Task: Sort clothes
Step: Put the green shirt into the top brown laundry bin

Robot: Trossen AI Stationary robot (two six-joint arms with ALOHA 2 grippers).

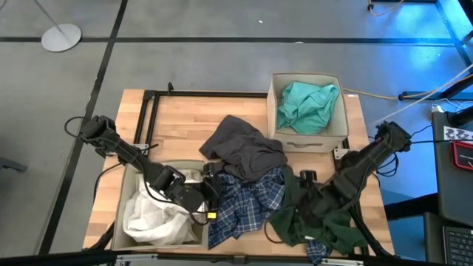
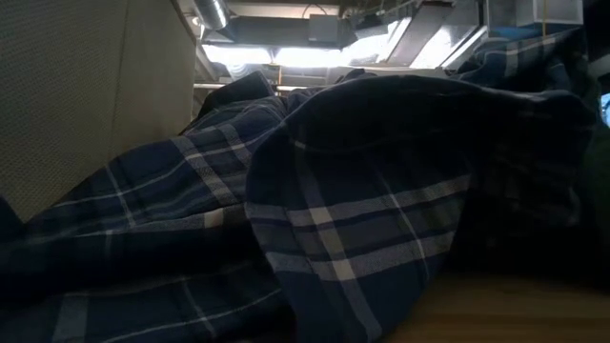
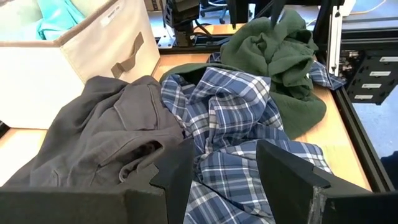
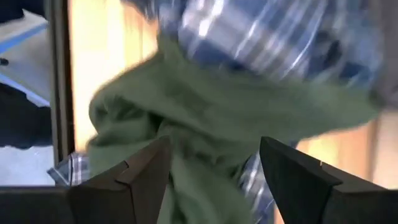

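**Clothes heaped mid-table, both grippers open above them**

We see the blue-white plaid shirt spread at the near middle of the table, its cloth filling the low view. The dark grey garment lies against its far side, overlapping it, and the dark green garment is bunched just to its right, touching it. The white clothes sit in the near-left beige bin, and the teal garment in the far-right beige bin.

Our left gripper hovers at the plaid shirt's left edge beside the white clothes, fingers spread and holding nothing. Our right gripper hangs over the dark green garment, fingers likewise apart, with green fabric between them but not pinched.
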